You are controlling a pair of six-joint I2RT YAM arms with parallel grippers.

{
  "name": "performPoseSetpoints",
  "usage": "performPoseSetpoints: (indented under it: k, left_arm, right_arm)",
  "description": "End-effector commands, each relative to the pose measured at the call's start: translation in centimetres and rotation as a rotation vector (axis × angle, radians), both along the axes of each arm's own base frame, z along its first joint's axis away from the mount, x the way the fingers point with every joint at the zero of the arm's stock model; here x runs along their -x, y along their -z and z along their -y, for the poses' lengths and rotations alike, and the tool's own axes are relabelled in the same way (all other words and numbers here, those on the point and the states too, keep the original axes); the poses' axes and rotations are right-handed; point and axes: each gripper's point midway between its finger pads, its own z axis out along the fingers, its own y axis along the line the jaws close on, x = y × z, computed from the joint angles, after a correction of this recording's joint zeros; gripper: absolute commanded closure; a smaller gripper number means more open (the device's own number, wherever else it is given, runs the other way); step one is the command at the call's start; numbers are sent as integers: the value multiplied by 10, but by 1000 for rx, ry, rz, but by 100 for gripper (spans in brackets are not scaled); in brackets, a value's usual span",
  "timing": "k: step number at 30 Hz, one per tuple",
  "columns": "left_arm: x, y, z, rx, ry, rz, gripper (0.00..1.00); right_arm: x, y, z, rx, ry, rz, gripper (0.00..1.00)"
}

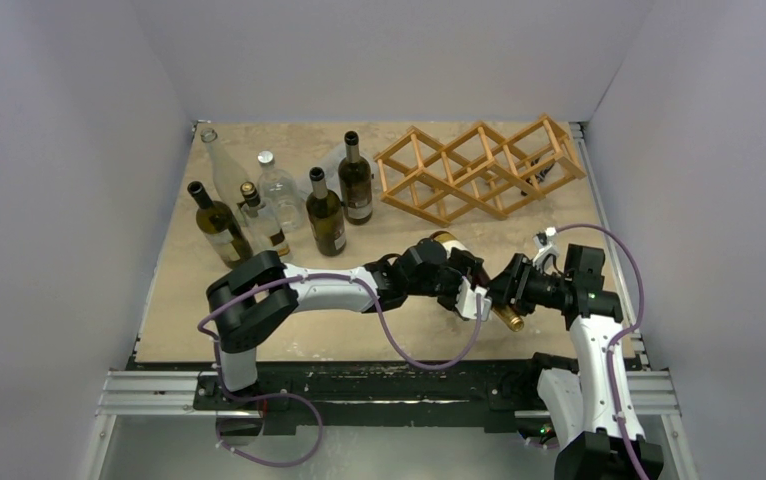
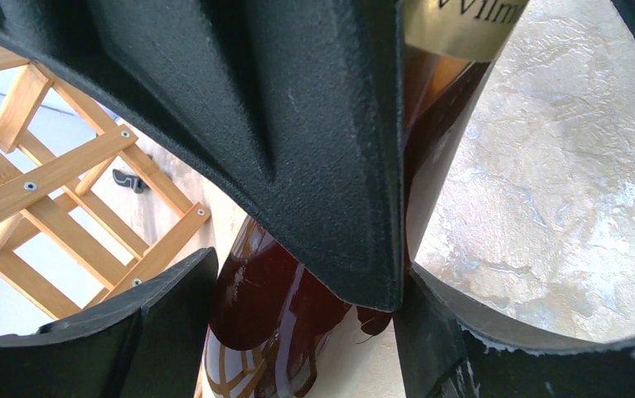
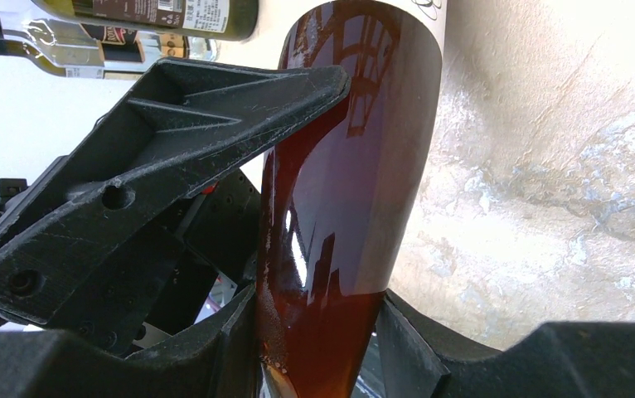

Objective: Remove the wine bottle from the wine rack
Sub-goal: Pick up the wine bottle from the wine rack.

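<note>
The wine bottle (image 1: 448, 242), amber glass, lies slanted over the table's near middle, apart from the wine rack (image 1: 479, 170) of light wooden rods at the back right. My left gripper (image 1: 464, 290) is round its body. In the left wrist view both fingers press the bottle (image 2: 256, 307) at the left gripper (image 2: 310, 332), with the rack (image 2: 49, 182) behind. My right gripper (image 1: 504, 285) holds the narrower neck end. In the right wrist view the bottle (image 3: 347, 191) is clamped in the right gripper (image 3: 318, 348), and a left finger (image 3: 173, 149) crosses beside it.
Several other bottles (image 1: 259, 205) stand in a group at the back left of the table. A small black object (image 2: 128, 178) lies on the table by the rack. Grey walls close in the table on three sides.
</note>
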Motion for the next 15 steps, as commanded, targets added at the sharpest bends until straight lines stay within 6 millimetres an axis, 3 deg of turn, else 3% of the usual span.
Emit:
performPoseSetpoints:
  k: [1, 15]
  left_arm:
    - [-4, -26, 8, 71, -13, -22, 100]
    - [-16, -35, -2, 135, -75, -52, 100]
  right_arm:
    - [-11, -69, -17, -88, -188, 407, 91]
    - [-12, -65, -17, -89, -186, 382, 35]
